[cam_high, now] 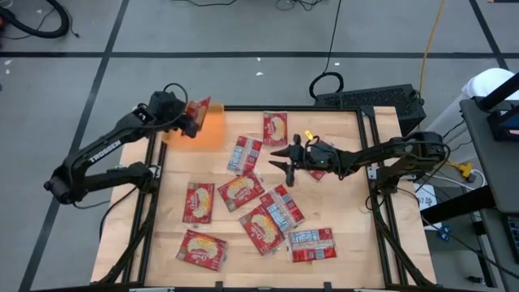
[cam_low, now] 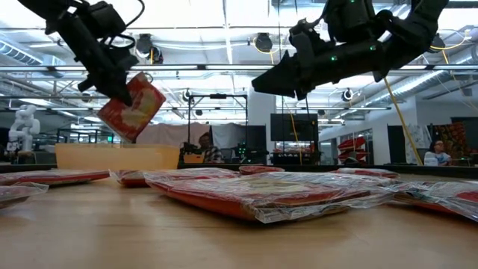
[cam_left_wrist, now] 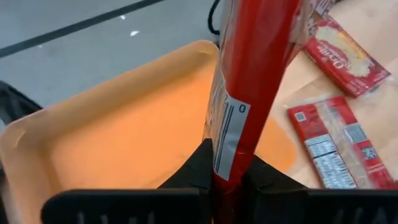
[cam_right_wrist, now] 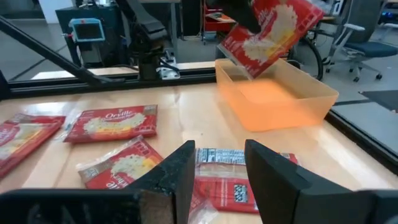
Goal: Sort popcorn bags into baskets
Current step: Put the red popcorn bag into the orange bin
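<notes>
I see one red popcorn bag (cam_high: 199, 108) hanging tilted over the empty orange basket (cam_high: 212, 130), and the other popcorn bags (cam_high: 240, 191) lie flat nearby.

You see the bin (cam_high: 212, 130) at the table's (cam_high: 340, 243) eleven o'clock corner, one held bag (cam_high: 197, 108) above it, other bags (cam_high: 261, 204) spread from center toward six o'clock.

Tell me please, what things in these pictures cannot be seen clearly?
- Orange bin, high view: the left gripper and its held popcorn bag cover one end.
- Held popcorn bag, left wrist view: edge-on, its picture side hidden.
- Bag under the right gripper, high view: mostly covered by the arm.
- Table bags, low view: too flat to count.
</notes>
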### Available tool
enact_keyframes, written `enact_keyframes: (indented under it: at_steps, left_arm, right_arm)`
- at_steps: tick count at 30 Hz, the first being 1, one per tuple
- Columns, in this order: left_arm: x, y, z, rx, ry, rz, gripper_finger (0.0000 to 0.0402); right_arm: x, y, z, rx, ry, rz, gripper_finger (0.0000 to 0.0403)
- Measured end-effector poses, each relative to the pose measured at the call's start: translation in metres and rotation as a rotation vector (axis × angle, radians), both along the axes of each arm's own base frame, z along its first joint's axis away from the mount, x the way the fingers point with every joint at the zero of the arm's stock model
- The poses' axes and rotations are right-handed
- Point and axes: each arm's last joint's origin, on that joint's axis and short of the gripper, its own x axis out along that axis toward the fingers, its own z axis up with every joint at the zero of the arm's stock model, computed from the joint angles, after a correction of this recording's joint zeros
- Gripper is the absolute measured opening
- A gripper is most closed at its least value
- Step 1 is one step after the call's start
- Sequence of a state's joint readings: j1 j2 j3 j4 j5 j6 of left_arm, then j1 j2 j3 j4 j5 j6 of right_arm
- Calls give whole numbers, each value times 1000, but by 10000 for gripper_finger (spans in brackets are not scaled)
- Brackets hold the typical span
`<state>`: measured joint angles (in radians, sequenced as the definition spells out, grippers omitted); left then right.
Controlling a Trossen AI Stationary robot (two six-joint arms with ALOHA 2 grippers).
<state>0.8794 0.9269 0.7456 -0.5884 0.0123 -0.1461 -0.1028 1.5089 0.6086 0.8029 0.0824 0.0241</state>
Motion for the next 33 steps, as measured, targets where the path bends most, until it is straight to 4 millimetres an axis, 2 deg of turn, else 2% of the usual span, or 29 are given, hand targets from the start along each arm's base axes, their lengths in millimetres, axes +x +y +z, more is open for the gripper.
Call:
enact_keyframes:
  at_steps: [12, 23, 33]
  left_arm:
    - [-13, 13, -18, -155, 75, 336, 30]
    - [-4, 29, -44, -282, 156, 374, 30]
    - [-4, 33, -41, -285, 140, 405, 31]
  right_arm:
    - [0, 0, 1, -89, 7, 15, 135]
    - [0, 0, 1, -91, 7, 14, 135]
    - [0, -1, 1, -78, 5, 8, 135]
